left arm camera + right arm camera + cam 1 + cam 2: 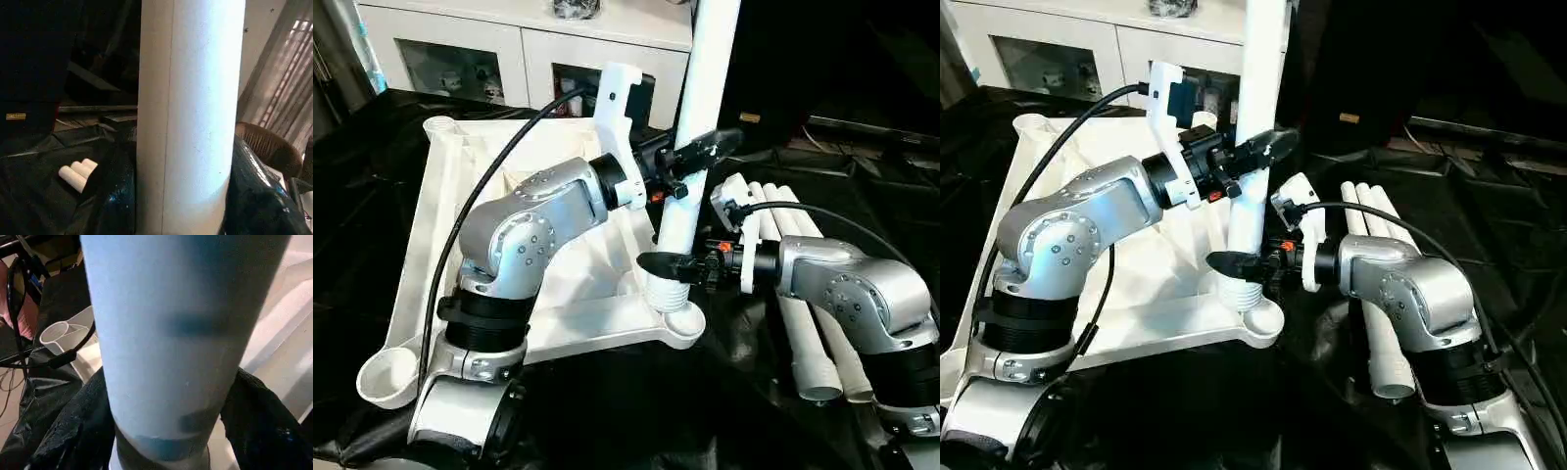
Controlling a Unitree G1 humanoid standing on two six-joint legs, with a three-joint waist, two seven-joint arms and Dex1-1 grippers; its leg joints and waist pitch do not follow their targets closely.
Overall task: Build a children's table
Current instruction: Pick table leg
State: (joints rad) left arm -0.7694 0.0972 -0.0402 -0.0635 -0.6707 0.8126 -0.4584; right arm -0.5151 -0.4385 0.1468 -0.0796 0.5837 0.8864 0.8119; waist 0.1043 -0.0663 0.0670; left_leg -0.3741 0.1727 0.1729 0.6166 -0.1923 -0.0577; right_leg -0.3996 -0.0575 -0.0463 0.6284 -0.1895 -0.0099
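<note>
The white plastic rectangular table top (558, 294) lay upside down on a black plastic sheet (724, 411), ribbed underside up, its rounded corner sockets at the corners. One long white tube leg (690, 186) stood upright in the near corner socket (674, 315) on the robot's right, its ribbed end just above the socket's rim.

The left gripper (690, 155) reached across the top and pinched this leg partway up, one black finger on each side of the tube. The right gripper (674, 264) held the same leg lower down, just above the ribbed end, its black fingers closed around the tube from the right. In both wrist views the white tube rose close before the camera.

Three more white tube legs (803, 323) lay side by side on the black sheet to the right of the top, under the right forearm.

Behind the top stood a white glass-door cabinet (509, 54).
</note>
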